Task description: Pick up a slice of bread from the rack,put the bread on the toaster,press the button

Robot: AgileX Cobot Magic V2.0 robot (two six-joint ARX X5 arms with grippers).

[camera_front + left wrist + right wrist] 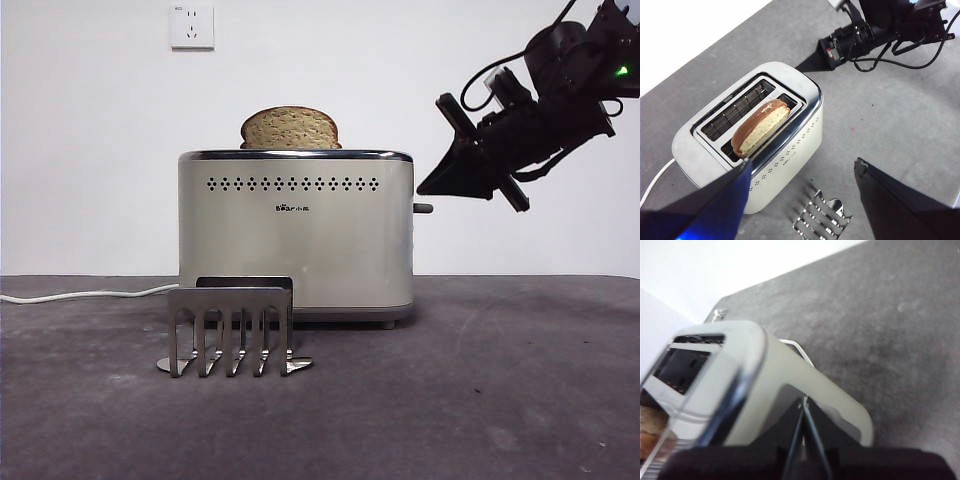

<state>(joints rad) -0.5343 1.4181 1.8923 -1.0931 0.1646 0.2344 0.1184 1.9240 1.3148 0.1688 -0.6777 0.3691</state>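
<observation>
The right gripper (432, 187) hangs with its jaws pressed together, its tip just above the small lever (424, 208) on the toaster's end wall and close beside the toaster (296, 235). The slice of bread (290, 129) stands upright in one slot of the toaster, its rounded top above the chrome rim, higher than this gripper's tip and in from the toaster's near end. The left gripper (802, 172), jaws spread wide and holding nothing, hovers above the toaster and the rack (233, 326). The rack stands empty on the table (500, 390), just before the toaster's long face.
</observation>
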